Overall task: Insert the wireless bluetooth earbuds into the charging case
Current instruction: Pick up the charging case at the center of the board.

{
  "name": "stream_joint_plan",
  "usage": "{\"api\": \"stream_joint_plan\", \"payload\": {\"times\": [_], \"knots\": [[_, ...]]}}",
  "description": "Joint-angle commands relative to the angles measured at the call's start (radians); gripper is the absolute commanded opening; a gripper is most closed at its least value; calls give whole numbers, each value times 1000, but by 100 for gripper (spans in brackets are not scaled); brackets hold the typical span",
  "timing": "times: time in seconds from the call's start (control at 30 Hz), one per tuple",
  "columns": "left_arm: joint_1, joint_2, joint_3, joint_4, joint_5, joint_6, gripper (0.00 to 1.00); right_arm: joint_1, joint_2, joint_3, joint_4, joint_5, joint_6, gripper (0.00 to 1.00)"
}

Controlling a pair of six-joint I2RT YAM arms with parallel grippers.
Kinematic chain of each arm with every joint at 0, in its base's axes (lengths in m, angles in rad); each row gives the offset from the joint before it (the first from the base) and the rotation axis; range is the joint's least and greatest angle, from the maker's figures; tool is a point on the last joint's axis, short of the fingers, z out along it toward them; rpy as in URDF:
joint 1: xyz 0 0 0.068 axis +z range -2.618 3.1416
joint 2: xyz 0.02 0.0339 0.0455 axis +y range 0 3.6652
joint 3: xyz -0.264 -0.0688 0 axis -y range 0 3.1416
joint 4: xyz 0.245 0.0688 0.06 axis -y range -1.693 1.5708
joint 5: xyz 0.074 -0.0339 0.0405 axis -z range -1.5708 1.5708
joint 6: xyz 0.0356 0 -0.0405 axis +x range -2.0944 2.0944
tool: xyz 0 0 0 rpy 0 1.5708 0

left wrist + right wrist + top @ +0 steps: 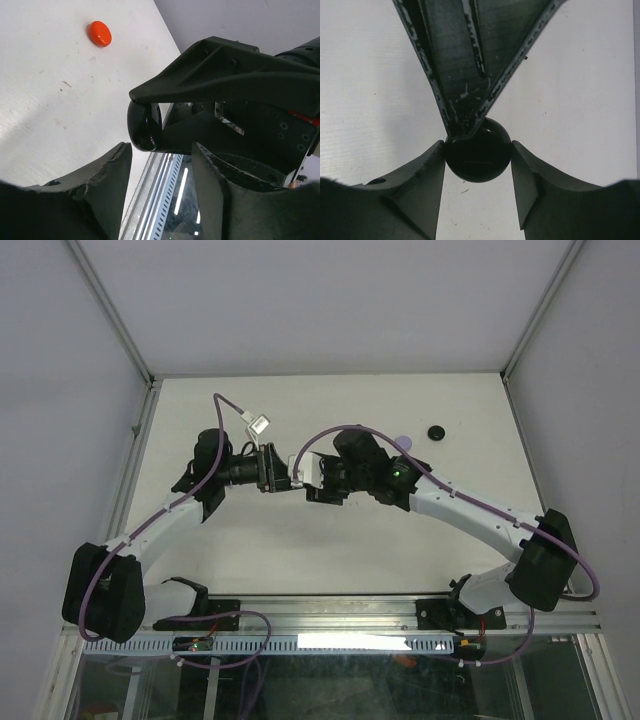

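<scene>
A glossy black round charging case [478, 159] sits between my right gripper's [478, 144] fingertips, touching both, held above the table. In the left wrist view the case [144, 125] shows pinched between the right gripper's dark fingers [210, 70]. My left gripper [161, 146] is open and its jaws stand wide apart, with the case just beyond its left fingertip. From above, both grippers meet tip to tip at mid-table [297, 483]. A small red-orange oval piece [99, 33] lies on the table. A small black piece [436, 432] lies at the far right. I cannot tell if either is an earbud.
A pale lavender disc [403, 443] lies partly under the right arm. White walls close the table on three sides. The metal rail [330, 615] with the arm bases runs along the near edge.
</scene>
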Motion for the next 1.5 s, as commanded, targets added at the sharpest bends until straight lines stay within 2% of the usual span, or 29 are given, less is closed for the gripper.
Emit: {"api": "stream_joint_plan", "payload": {"times": [0.0, 0.2, 0.5, 0.8, 0.87, 0.93, 1.17, 1.3, 1.4, 1.47], "knots": [[-18, 17, 6, 100, 49, -37, 49, 17, 4, 57, 26, -34, -68, 32], [-19, 56, -1, 100, 56, -43, 44, 26, 11, 43, 46, -44, -93, 31], [-20, 101, 4, 108, 54, -51, 43, 37, 25, 41, 66, -75, -109, 31], [-20, 62, -11, 107, 82, -30, 15, 40, 27, 27, 90, -82, -123, 30], [-19, 48, -17, 100, 84, -19, 6, 40, 20, 22, 95, -85, -128, 36], [-19, 33, -15, 75, 82, 9, 0, 39, 3, 15, 97, -93, -131, 47], [-17, -63, -17, 40, -16, 96, 0, 3, -116, -75, 180, -124, -42, 69], [-17, -105, -19, 60, -101, 122, 0, -54, -197, -126, 260, -194, 113, 78], [-19, -144, -56, 160, -140, 88, 0, -124, -242, -164, 327, -267, 276, 80], [-19, -166, -110, 284, -153, 43, 0, -150, -256, -182, 378, -325, 400, 81]]}}
